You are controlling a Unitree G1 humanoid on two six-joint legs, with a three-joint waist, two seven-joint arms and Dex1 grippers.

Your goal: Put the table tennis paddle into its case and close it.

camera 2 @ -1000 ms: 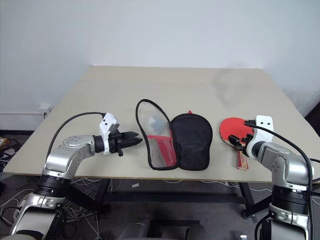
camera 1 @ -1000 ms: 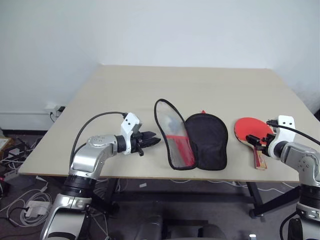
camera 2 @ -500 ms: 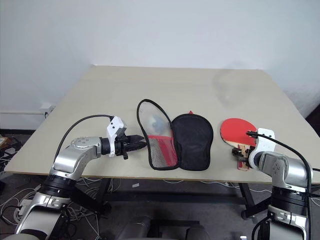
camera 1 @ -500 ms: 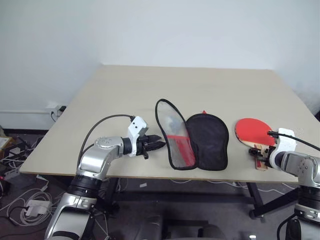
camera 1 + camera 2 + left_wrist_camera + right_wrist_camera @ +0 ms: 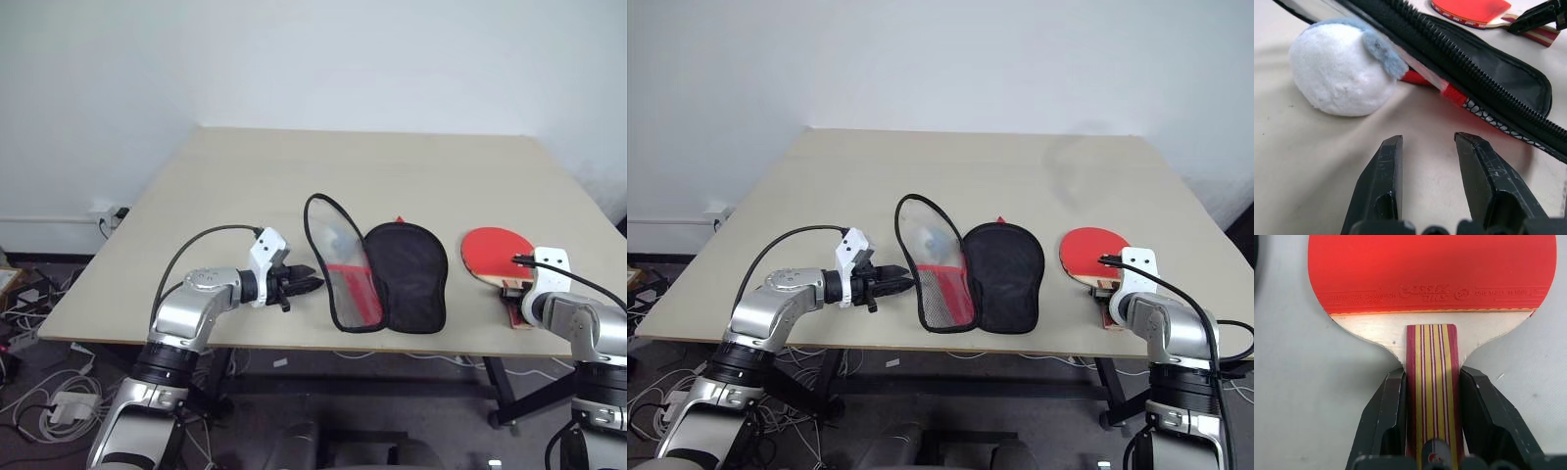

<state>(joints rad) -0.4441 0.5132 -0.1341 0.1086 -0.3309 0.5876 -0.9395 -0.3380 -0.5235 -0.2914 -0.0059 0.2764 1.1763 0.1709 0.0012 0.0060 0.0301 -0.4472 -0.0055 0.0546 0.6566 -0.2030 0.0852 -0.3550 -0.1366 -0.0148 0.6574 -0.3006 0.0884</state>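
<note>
On the right side of the desk (image 5: 294, 166), near its front edge, the table tennis paddle (image 5: 496, 253) lies flat, red face up, handle toward the robot. It is judged light and rigid: a stiff wooden blade that will not flex, with a grippy rubber face better left untouched. The handle (image 5: 1431, 382) is the proper place to take hold, its flat red sides giving the jaws parallel surfaces; a grip close to the blade should limit swinging.

The right gripper (image 5: 1430, 382) has its jaws clenched on that handle, one black finger against each side, as the right wrist view shows. The paddle is judged not yet lifted.

The case (image 5: 382, 274) lies open at the middle of the desk, well apart from the paddle, its clear panel half standing up and its black lining half flat. It is judged soft and floppy, likely to shift unless steadied.

The left gripper (image 5: 1427, 169) hovers just beside the case's left edge, jaws partly parted and holding nothing. A white plush ball (image 5: 1342, 68) rests against the case near it.
</note>
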